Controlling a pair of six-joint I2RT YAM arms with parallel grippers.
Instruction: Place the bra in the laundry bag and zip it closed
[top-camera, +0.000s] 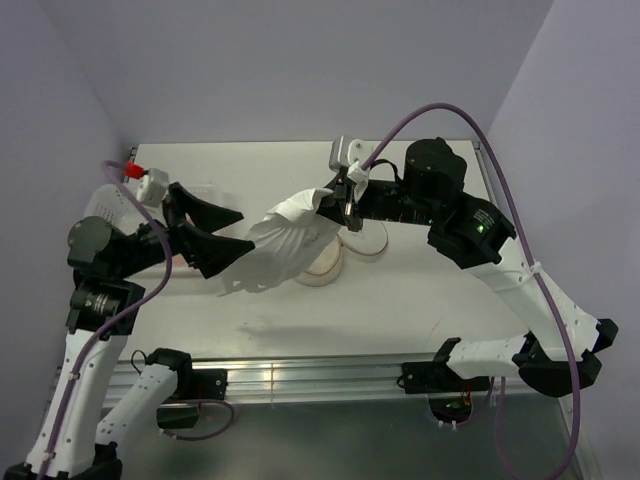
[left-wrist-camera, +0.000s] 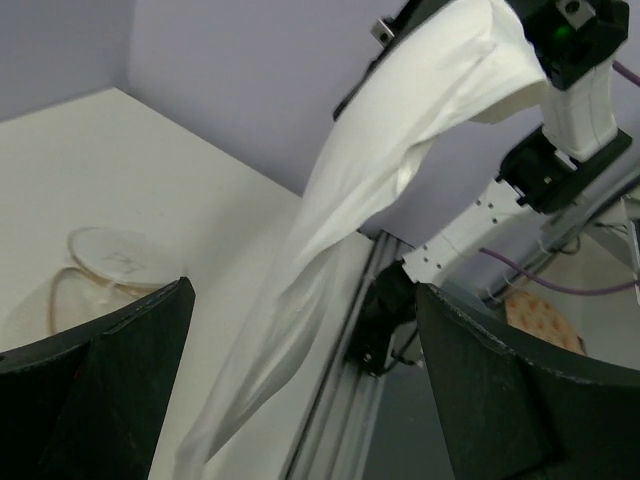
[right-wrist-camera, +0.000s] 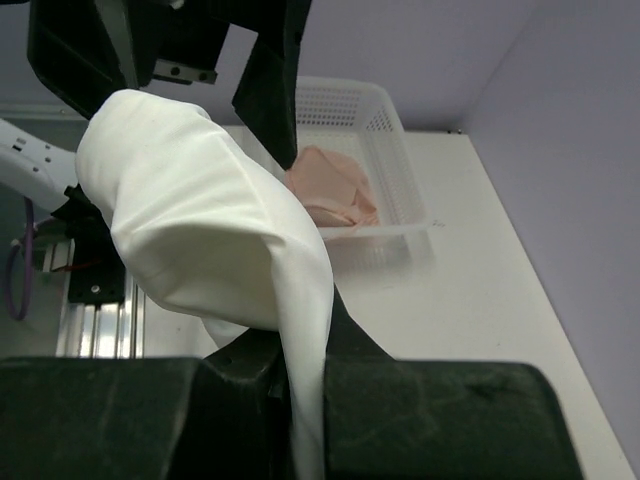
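White cloth (top-camera: 280, 245) hung in front of the laundry bag (top-camera: 325, 268), bra (right-wrist-camera: 330, 190) apart in the basket (right-wrist-camera: 400, 160).
Left gripper (top-camera: 235, 232) jaws stand apart around the cloth's lower end. The cloth covers part of the bag, which lies open on the worktop (top-camera: 420, 300). Right gripper (top-camera: 345, 205) jaws are clamped on the cloth's top. The basket sits far left.

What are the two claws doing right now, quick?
Left claw: open, gripping nothing.
Right claw: closed on the white cloth.

cloth (right-wrist-camera: 200, 220) white | bra (right-wrist-camera: 335, 195) peach-pink | basket (right-wrist-camera: 385, 140) white, perforated | table (top-camera: 430, 300) cream
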